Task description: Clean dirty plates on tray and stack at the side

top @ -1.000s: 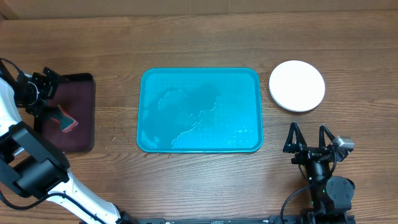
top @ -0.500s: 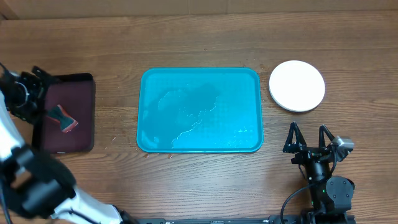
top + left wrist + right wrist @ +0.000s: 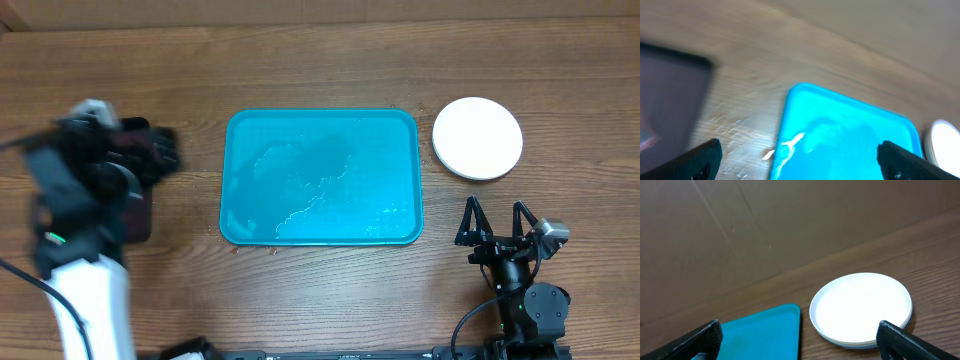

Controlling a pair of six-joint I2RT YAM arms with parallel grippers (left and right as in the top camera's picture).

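Observation:
The turquoise tray (image 3: 330, 135) lies mid-table with no plate on it, only wet streaks. To its right the plates (image 3: 477, 138) sit stacked on the wood, a white one on top; in the right wrist view the plates (image 3: 861, 305) show another rim underneath. My right gripper (image 3: 495, 215) rests open near the front edge, below the stack, with nothing between its fingers. My left arm (image 3: 90, 175) is a motion blur over the dark tray. In its wrist view the left gripper (image 3: 800, 161) is open and empty above the tray's (image 3: 850, 135) left edge.
A smaller dark maroon tray (image 3: 140, 220) lies left of the turquoise one, mostly covered by my left arm. Small crumbs and wet marks (image 3: 735, 125) dot the wood between the two trays. The right arm's base (image 3: 525, 310) stands at the front right.
My left arm has swung in from the far left edge and now blurs over the dark tray, hiding the sponge there. The right arm, the tray and the plates have not moved.

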